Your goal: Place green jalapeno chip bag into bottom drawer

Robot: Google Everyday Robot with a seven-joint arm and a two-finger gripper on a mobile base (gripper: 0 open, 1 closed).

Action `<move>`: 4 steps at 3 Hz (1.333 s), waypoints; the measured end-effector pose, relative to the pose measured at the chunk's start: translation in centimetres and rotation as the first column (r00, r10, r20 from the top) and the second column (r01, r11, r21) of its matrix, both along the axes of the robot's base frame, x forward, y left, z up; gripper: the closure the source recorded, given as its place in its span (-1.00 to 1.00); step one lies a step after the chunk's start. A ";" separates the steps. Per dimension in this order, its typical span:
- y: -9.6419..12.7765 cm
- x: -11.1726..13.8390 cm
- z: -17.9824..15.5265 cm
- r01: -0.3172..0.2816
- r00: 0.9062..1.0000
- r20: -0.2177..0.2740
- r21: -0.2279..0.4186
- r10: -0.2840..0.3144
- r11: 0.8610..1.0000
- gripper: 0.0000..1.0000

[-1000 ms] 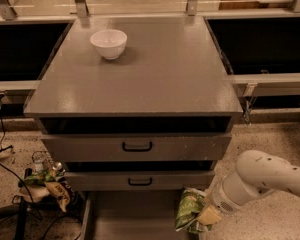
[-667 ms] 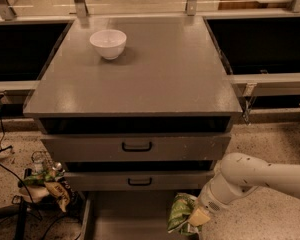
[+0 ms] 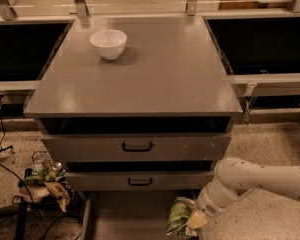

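Item count:
- grey cabinet [image 3: 140, 84]: one.
- Handled drawers: two, the upper handled drawer [image 3: 90, 148] and the lower handled drawer [image 3: 95, 181].
- bottom drawer [image 3: 125, 216]: one, pulled out.
- white bowl [image 3: 108, 43]: one.
- green jalapeno chip bag [image 3: 178, 215]: one.
- gripper [image 3: 195, 219]: one, at the bottom drawer's right edge, clamped on the bag.
- floor packets [image 3: 52, 186], left: several, exact number indeterminate.

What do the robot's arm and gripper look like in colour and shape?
The arm is smooth, white, made of thick rounded tubes with a bulging joint, narrowing toward the wrist. The gripper, at the bottom edge right of centre, ends in a cream-yellow piece. No cables show, but small dark dots do.
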State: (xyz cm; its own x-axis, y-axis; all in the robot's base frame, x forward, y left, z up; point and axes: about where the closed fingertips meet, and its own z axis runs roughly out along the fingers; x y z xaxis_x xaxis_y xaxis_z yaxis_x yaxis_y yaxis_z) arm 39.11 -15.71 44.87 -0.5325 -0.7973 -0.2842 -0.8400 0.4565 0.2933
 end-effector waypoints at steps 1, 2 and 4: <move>1.0 -0.7 -4.9 0.014 0.999 -0.052 -0.028 -0.015 1.000 1.00; 1.0 -0.7 -4.9 0.014 0.999 -0.052 -0.028 -0.015 1.000 1.00; 2.1 0.8 -8.5 0.114 0.993 -0.028 -0.131 -0.119 0.985 1.00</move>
State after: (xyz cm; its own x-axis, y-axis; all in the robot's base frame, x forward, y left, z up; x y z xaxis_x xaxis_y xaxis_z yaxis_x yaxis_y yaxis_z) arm 39.91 -13.58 36.41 -0.6318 -0.7579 -0.1626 -0.7690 0.5865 0.2544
